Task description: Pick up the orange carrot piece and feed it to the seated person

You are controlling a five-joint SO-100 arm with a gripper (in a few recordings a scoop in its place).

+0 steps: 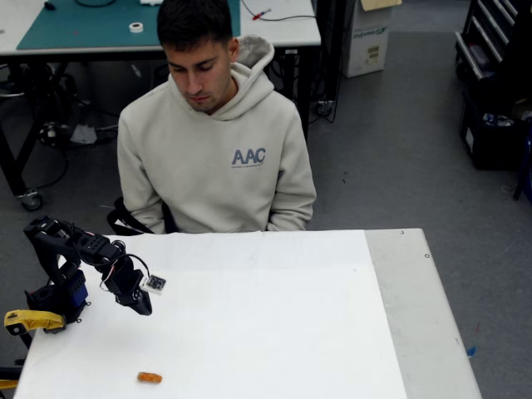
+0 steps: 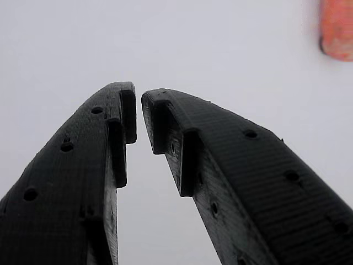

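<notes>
The orange carrot piece (image 1: 150, 377) lies on the white table sheet near the front left edge; in the wrist view the carrot piece (image 2: 337, 30) is blurred at the top right corner. My black gripper (image 1: 141, 303) hangs low over the sheet, a short way behind the carrot and apart from it. Seen from the wrist, the gripper (image 2: 138, 96) has its tips almost touching with nothing between them. The seated person (image 1: 216, 150), in a beige hoodie, sits behind the table's far edge, head bowed towards the table.
The arm's base (image 1: 54, 291) stands at the table's left edge, with a yellow clamp (image 1: 29, 320) beside it. The white sheet (image 1: 274, 332) covers most of the table; a bare grey strip (image 1: 416, 316) runs along the right. A workbench (image 1: 83, 25) stands behind the person.
</notes>
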